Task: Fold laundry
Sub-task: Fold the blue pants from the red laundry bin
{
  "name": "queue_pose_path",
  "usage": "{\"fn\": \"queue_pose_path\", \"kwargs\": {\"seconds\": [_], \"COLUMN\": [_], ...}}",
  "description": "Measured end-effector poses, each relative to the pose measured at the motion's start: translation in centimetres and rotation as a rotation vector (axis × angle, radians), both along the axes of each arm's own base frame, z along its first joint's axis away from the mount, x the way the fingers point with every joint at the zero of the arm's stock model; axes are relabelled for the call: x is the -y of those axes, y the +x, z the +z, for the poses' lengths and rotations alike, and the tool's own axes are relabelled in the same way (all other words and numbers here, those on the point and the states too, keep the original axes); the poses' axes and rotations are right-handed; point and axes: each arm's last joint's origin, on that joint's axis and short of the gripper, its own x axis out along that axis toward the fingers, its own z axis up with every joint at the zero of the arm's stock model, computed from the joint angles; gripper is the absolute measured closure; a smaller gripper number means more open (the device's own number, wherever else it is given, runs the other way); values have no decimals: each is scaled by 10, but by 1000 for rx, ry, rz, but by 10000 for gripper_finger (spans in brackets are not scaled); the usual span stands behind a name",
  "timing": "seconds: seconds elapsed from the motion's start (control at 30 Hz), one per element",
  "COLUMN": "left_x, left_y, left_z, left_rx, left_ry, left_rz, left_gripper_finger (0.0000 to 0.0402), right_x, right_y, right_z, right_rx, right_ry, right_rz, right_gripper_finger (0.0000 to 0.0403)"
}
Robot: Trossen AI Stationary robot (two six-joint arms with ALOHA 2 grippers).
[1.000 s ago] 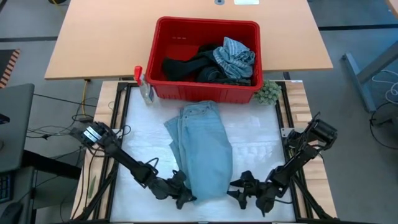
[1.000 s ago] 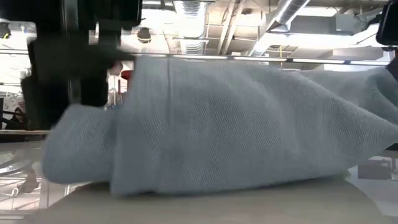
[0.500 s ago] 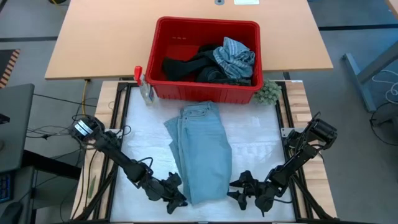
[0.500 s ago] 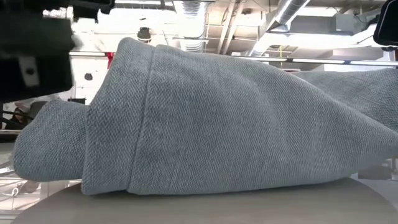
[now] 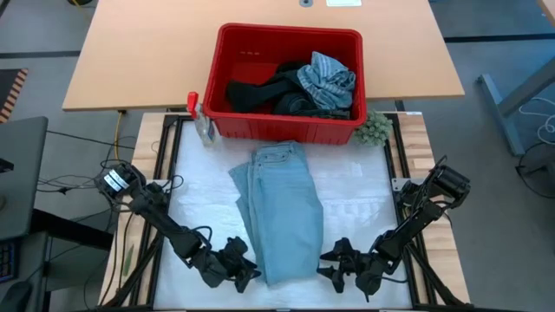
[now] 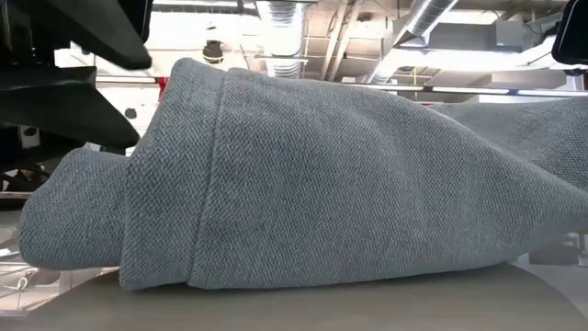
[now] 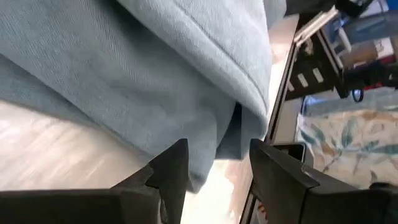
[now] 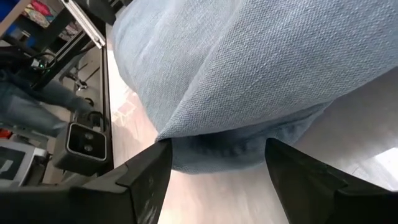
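You have the folded jeans [image 5: 282,212] lying lengthwise in the middle of the table [image 5: 364,204]; behind them sits the basket [image 5: 289,82], with more laundry [image 5: 303,85] piled in it; a fuzzy ball [image 5: 374,128] rests at the basket's right corner, a bottle [image 5: 202,124] at its left; your left gripper [image 5: 245,276] sits just left of the jeans' near end, your right gripper [image 5: 334,260] just right of it.

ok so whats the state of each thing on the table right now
light blue jeans: folded lengthwise, flat on the table
red basket: upright, clothes inside
clothes in basket: crumpled, unfolded
left gripper: open, beside the jeans' hem
right gripper: open, beside the hem, holding nothing
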Motion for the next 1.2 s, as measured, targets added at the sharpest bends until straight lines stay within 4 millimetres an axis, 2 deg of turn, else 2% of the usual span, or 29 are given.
{"fn": "queue_pose_path", "kwargs": {"seconds": [0.23, 0.5, 0.8, 0.97, 1.2], "left_x": [-4, -5, 6, 5, 7], "left_y": [-4, -3, 13, 16, 31], "left_z": [-7, -8, -30, -27, -9], "left_rx": [-69, -77, 2, 36, 155], "left_ry": [-35, -48, -159, -155, -105], "left_rz": [96, 99, 51, 60, 86], "left_gripper_finger": [176, 113, 106, 106, 106], "right_x": [-1, 0, 2, 2, 2], "right_y": [0, 1, 3, 4, 6], "right_z": [0, 0, 0, 0, 2], "right_rx": [-17, -18, -14, -13, -1], "right_ry": [17, 22, 28, 29, 43], "right_rz": [25, 25, 18, 17, 11], "right_gripper_finger": [117, 117, 117, 117, 117]}}
